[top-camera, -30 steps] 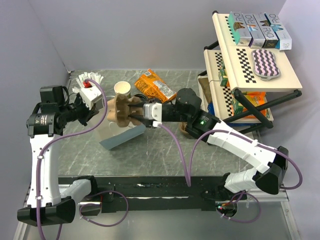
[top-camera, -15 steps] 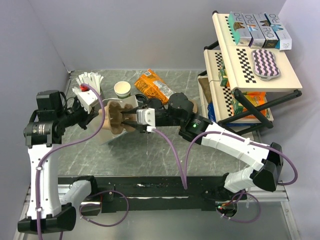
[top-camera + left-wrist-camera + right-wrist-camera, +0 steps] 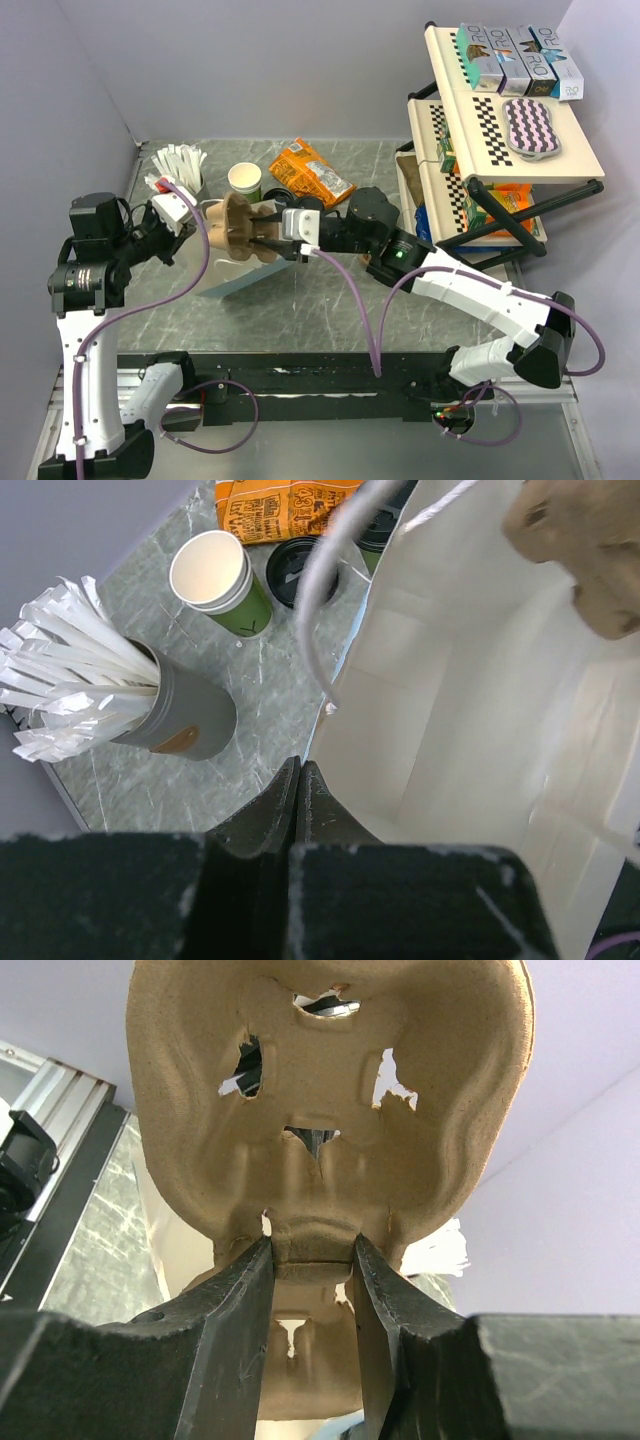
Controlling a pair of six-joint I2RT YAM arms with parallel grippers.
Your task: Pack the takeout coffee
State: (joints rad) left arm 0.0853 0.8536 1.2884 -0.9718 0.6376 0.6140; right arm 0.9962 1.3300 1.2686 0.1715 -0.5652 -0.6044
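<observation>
The takeout coffee, a cup under a black lid, stands on the marble table beside a lidless white-and-green cup. In the top view it is partly hidden behind my right gripper. My left gripper is shut on the rim of a white paper bag, and the bag's mouth gapes open. My right gripper is shut on the central ridge of a brown pulp cup carrier. It holds the carrier tilted on edge over the bag's mouth. The carrier's pockets hold nothing.
A grey cup of white sticks stands at the back left. An orange snack packet lies behind the cups. A two-tier rack with boxes fills the right side. A pale paper handle loops over the bag's mouth.
The right gripper swung the carrier left over the bag, then eased back a little. The left arm kept hold of the bag's rim and barely moved.
</observation>
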